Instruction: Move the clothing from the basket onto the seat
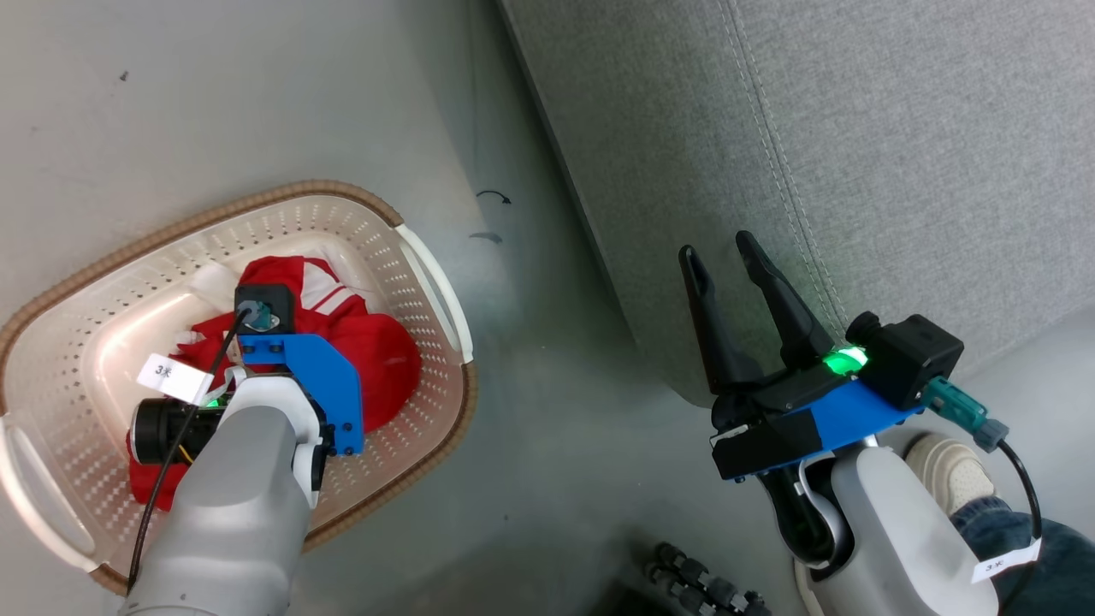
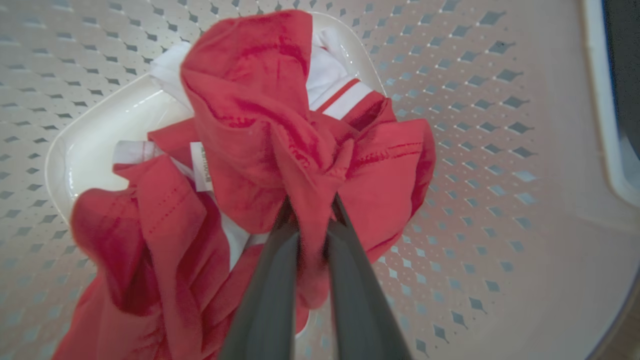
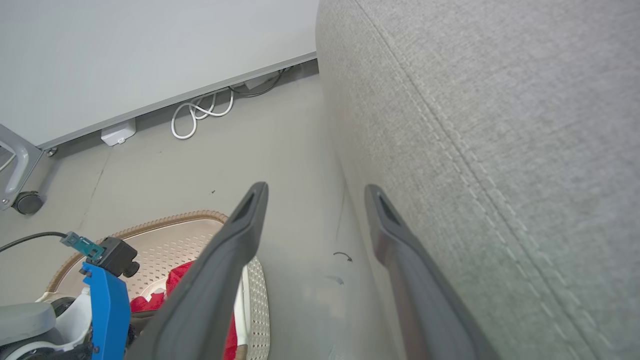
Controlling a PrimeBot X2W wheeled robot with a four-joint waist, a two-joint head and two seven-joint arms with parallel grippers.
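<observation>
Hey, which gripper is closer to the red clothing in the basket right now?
Left. The left gripper is down inside the basket, jaws pinched on a fold of the clothing. The right gripper hangs open beside the seat, apart from the basket.

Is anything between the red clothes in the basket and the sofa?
Only the basket's own wall beside the clothes. Beyond it, only floor up to the sofa, where the open right gripper hovers at the edge.
</observation>
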